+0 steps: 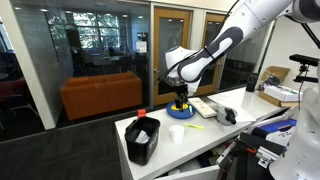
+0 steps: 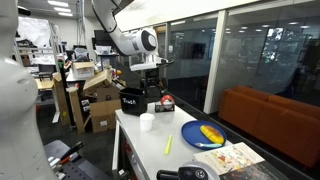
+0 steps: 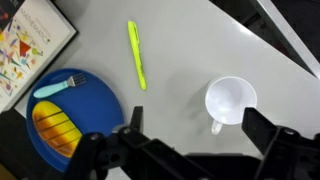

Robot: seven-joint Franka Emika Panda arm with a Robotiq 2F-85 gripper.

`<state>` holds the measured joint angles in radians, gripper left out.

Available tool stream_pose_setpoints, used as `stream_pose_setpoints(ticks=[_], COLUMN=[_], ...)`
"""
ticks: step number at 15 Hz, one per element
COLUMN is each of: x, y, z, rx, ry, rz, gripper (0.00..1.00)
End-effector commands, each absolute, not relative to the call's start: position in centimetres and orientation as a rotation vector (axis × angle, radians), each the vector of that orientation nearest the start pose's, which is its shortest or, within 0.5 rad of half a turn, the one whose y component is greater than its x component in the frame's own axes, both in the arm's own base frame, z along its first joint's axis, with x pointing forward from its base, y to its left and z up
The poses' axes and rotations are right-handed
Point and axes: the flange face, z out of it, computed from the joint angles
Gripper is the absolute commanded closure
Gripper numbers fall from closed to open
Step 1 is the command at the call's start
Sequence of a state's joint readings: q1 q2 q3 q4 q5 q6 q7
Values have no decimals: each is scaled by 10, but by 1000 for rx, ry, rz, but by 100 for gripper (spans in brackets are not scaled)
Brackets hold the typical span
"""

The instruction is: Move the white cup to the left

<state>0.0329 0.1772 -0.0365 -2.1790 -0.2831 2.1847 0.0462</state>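
End effector (image 3: 198,135) hung spread wide over the table (image 3: 180,40), holding nothing. The white cup (image 3: 230,102) stood below it (near a yellow pen (image 3: 136,55)). It looked light, hard and smooth; pinching its rim seemed best.

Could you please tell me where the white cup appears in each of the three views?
In an exterior view: white cup low centre, beside the black bin.
In an exterior view: centre, below the bin.
Wrist view: right of centre.
Shared landmark: yellow pen.
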Motion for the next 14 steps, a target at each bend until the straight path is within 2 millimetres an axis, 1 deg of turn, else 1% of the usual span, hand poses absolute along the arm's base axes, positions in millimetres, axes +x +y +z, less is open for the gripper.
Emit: stream_pose_setpoints(ticks=[1,3,5,8,10,12,14], x=[531,526,520,507,499,491,484], y=[-38,-63,-93,-139,-163,-180,-190], z=[306,307,307,307,308,309,314], rx=[-3311,-3262,-3191,-3062,-2961,-2856,-2816], ry=[99,272,432,655,785,861,867], rz=[366,417,468,524,545,544,498], gripper=[0,0,0,0,0,0,0])
